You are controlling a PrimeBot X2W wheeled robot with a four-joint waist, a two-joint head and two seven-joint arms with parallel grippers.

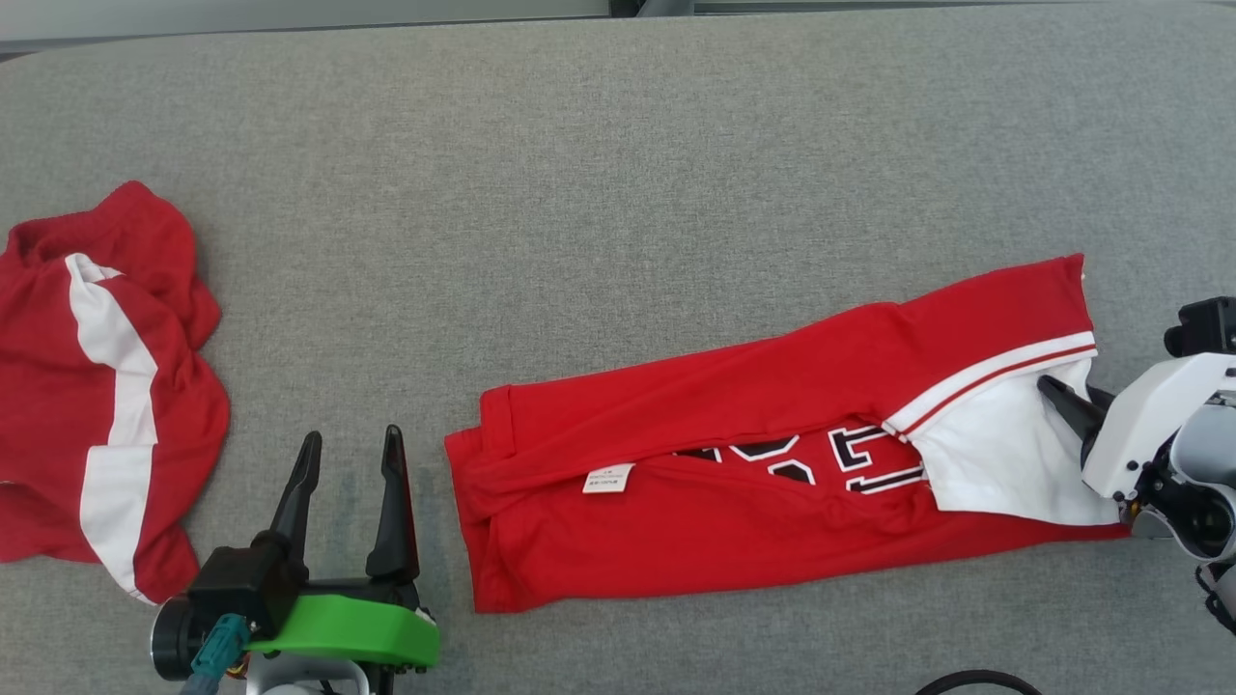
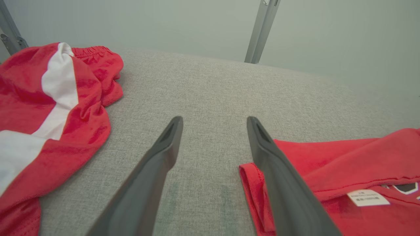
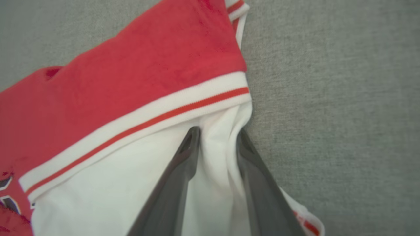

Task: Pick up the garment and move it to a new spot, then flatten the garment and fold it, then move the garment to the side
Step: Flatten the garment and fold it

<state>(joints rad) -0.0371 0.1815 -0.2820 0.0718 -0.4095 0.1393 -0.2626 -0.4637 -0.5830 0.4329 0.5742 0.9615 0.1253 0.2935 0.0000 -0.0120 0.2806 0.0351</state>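
The garment (image 1: 772,521) lies on the grey cloth-covered table (image 1: 618,145), right of the middle. It is folded into a long red strip that runs slantwise, with its right end further from the robot than its left. A small white label (image 1: 608,478) shows near the left end. Black and white lettering (image 1: 830,454) peeks out along the middle seam. At the right end there is a white panel (image 1: 1004,454) below a white band with a red stripe (image 1: 995,372).

The right gripper (image 1: 1067,391) comes in from the right edge and sits on that white panel, just below the striped band. Seen from its own wrist, the right gripper (image 3: 218,131) has its two dark fingers drawn in on either side of a raised ridge of white cloth. They are still closing on the ridge, so the gripper does not yet have hold of the garment at that end.

The left gripper (image 1: 352,436) is near the robot, just beside the garment's left end. Its fingers are spread wide with nothing between them but bare table. From the left wrist, the left gripper (image 2: 215,119) has its right-hand finger crossing over the red hem at that corner. It does not touch the cloth.

A second garment (image 1: 106,386), red with a broad white stripe, lies crumpled at the far left of the table, well apart from the folded one.
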